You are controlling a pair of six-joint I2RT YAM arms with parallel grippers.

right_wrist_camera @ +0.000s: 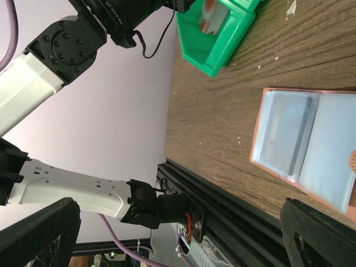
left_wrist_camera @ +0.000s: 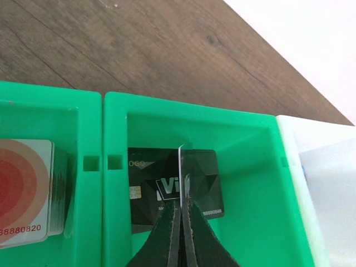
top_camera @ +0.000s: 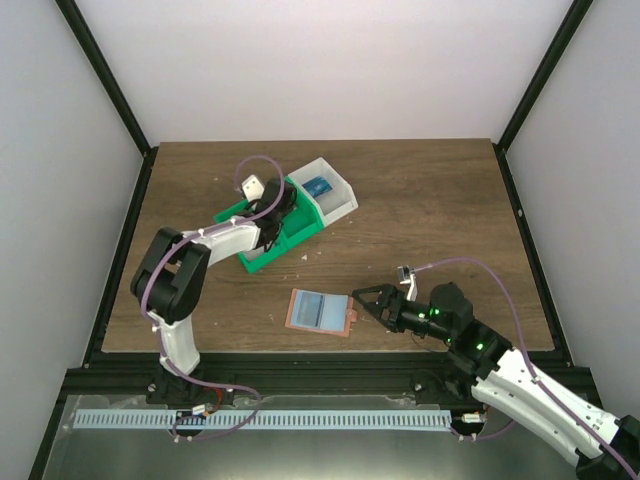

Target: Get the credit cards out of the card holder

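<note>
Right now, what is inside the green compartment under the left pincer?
A black card lies flat on the floor of the green compartment. The left pincer, shut on a thin card held edge-on, covers the black card's near edge. Anything beneath it is hidden.

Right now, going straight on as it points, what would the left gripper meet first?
Likely the black card in the green bin's middle compartment, the edge-on card it grips touching first; depth unclear.
</note>
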